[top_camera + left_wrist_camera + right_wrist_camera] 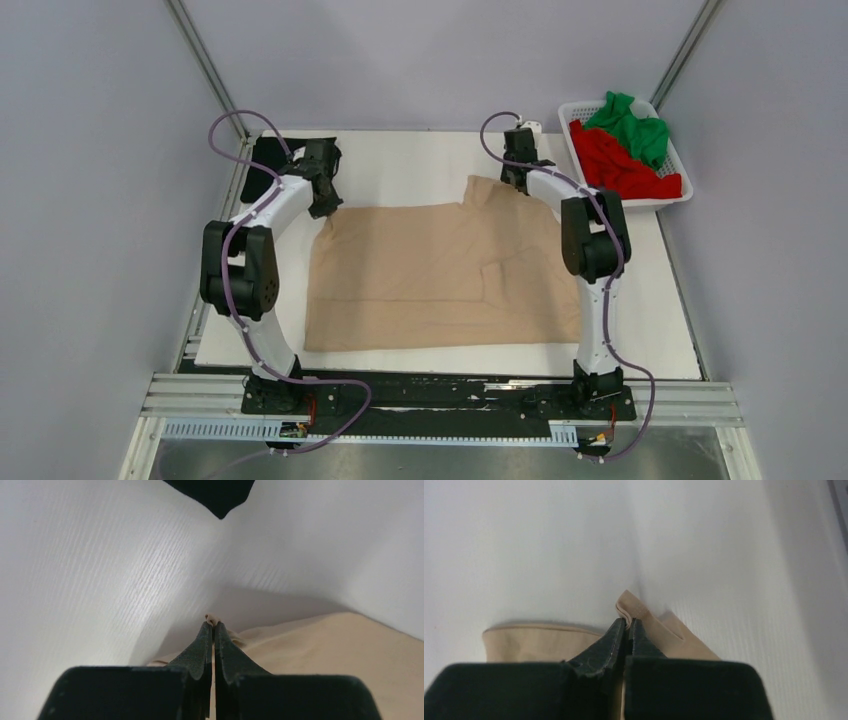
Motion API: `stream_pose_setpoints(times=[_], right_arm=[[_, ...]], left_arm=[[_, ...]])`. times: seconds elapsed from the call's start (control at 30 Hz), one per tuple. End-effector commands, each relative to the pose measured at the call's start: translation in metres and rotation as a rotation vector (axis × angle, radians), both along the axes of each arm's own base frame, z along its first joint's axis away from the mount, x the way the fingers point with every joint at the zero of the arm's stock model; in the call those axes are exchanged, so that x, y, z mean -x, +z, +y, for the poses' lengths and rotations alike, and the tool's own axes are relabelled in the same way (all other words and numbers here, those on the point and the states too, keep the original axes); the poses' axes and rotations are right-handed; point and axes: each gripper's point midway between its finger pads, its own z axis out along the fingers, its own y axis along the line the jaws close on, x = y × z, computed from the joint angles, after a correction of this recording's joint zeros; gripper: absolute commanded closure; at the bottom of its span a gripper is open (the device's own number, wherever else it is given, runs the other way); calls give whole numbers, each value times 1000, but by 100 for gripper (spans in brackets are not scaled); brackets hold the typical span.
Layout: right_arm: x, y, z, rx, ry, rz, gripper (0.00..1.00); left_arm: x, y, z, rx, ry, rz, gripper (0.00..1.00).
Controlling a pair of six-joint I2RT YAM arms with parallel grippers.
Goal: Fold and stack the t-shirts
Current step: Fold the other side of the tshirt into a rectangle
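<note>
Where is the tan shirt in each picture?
Top external: the tan shirt lies spread across the white table.
Left wrist: lower right, edge pinched by the left fingers.
Right wrist: bottom middle, pinched by the right fingers.
Shared landmark: the white table.

right gripper (626,622) | jaws clamped on beige t-shirt (539,644) edge | white table (524,540)

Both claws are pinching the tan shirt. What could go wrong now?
The left claw and right claw each pinch only a small bit of the beige shirt at their tips, so a corner might slip out. The black shirt lies close to the left claw and might get dragged.
</note>
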Motion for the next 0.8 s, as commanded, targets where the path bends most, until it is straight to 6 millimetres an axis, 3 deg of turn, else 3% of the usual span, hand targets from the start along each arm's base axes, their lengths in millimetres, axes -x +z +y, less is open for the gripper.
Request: stream_pose_setpoints(times=[0.0,0.13,0.53,0.63,0.73,0.77], right_arm=[[15,73,6,-72,15,-156,100],[55,95,4,-93,13,-173,100],[177,121,-5,-96,35,-182,100],[196,130,-12,-98,21,-201,100],[202,140,-15,-98,27,-229,100],[201,142,-14,-103,31,-234,100]], left_arm=[[15,28,-8,-11,-44,-78,100],[34,30,-7,-9,-44,-93,100],[80,52,-1,4,-45,-179,100],[74,65,-5,-13,-136,-242,100],[55,83,-1,-76,-176,-295,100],[50,80,1,-108,-192,-280,100]])
